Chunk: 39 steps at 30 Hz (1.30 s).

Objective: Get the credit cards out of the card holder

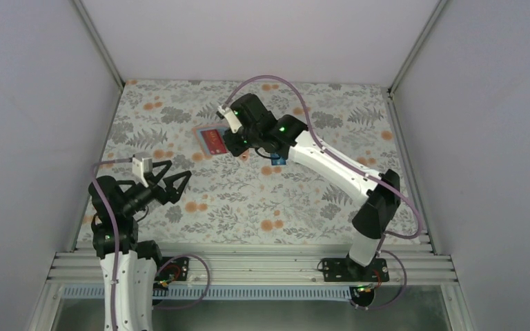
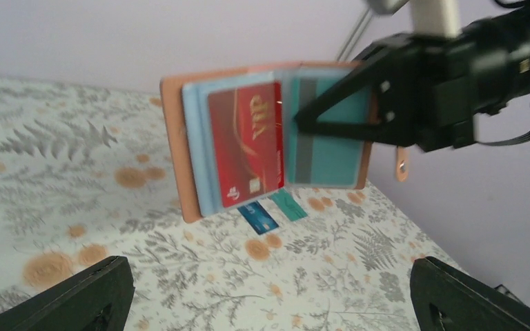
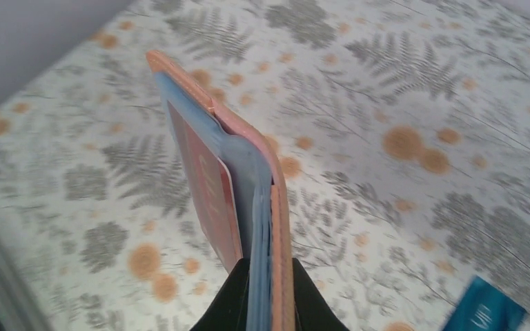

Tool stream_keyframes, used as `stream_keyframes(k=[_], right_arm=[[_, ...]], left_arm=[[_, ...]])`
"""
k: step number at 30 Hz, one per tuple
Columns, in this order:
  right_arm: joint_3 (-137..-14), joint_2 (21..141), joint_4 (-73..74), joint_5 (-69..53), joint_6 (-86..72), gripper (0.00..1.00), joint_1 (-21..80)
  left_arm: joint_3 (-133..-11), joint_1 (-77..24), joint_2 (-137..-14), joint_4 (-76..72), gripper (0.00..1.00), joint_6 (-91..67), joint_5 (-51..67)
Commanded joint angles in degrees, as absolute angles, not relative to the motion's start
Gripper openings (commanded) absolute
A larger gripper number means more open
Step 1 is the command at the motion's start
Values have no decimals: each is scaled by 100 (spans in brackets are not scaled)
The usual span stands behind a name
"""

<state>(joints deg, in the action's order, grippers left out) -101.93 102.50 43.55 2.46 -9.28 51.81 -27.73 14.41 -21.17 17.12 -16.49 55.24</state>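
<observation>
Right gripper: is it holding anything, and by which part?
Yes: the right gripper holds the open card holder in the air, jaws shut on the half opposite the red card. The left gripper is open and empty.

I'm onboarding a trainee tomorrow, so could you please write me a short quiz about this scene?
1. True or false: the red card lies on the table.
2. Which of these cards lies on the table? A) blue card B) black card C) white card
3. Fill in: the right pincer is shut on the ____, while the left pincer is open and empty.

Key: 1 false, it sits in the holder; 2 A; 3 holder.
</observation>
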Motion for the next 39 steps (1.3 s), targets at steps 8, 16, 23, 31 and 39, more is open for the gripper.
stream_keyframes(k=[8,16,23,31,39], right_arm=[[-9837,9572,3434,-2133,-24,4,5392],[-9726,9162,3540,-3150,860,11,5473],[-9538,8963,3513,-3556,1139,11,5469],[-9515,9038,3455,-3819,1227,10,5468],[-9425,8974,3350,-3434,1149,21,5414]], left_arm=[[-2513,1467,-1916,1171,100,-2415,6179],[-2760,1468,-2017,1372,100,-2220,6018],[-2956,1466,-2058,1482,83,-1785,6767],[-3430,1468,-2110,1976,56,-937,7490],[-3602,1468,-2182,2271,2,-528,7770]])
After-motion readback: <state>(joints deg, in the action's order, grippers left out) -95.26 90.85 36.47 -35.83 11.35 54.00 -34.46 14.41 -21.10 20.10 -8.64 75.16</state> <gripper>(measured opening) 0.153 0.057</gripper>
